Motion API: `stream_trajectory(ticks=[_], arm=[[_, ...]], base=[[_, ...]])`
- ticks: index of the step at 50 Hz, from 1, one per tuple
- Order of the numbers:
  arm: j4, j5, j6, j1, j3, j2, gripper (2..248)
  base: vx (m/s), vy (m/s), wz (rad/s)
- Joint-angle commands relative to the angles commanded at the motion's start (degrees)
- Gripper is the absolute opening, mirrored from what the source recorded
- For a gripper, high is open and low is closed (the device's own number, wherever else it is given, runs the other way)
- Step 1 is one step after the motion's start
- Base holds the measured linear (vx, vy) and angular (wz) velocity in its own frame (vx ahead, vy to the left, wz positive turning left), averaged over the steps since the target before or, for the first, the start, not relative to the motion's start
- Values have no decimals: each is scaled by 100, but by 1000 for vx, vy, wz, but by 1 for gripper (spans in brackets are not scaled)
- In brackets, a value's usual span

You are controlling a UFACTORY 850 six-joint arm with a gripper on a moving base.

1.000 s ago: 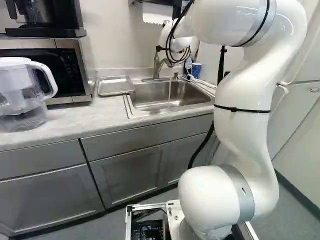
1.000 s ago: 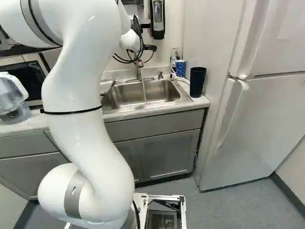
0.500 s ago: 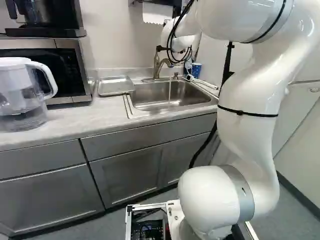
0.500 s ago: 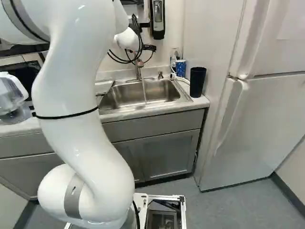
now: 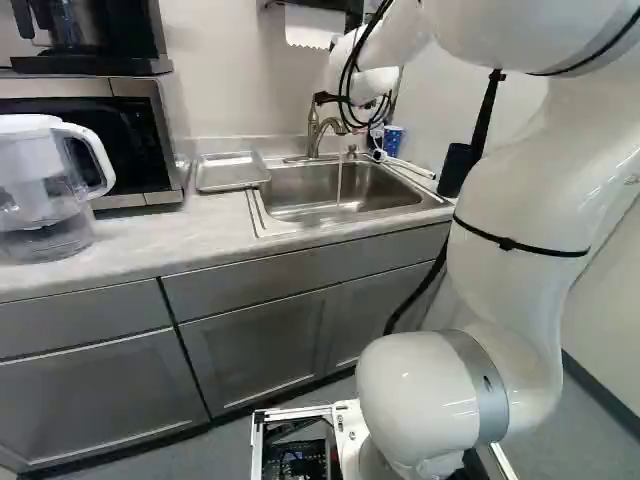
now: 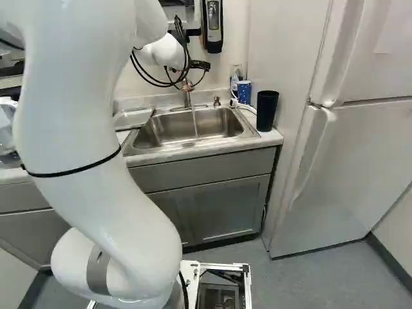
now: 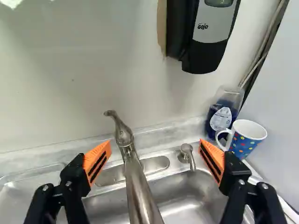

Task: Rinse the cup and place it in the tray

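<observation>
Where the counter (image 5: 150, 240) shows at the left of the left base view, a clear pitcher (image 5: 38, 185) stands in front of the microwave (image 5: 157, 140). On top sits a black machine (image 5: 90, 65), perhaps a coffee maker, though its top is cut off. Next comes the metal tray (image 5: 230, 172), flat on the counter just beside the sink (image 5: 300, 208). My claw (image 6: 201, 65) hangs above the sink's back edge, and a thin stream of water (image 6: 195, 121) falls into the basin. In the wrist view my claw (image 7: 154, 143) is spread wide, gripping nothing, the faucet (image 7: 136, 186) rising between its two fingers. Past one finger, the dotted cup (image 7: 244, 144) stands upright at the sink's far corner, near a bottle (image 7: 220, 116) of blue liquid. Further right, a black tumbler (image 6: 266, 111) stands on the counter near the white refrigerator (image 6: 351, 174).
</observation>
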Motion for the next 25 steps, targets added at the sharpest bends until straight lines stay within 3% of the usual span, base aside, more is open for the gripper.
stream_trajectory(ticks=[25], arm=[[0, -390, 0, -1, 784, 753, 247]], base=[[0, 0, 0]])
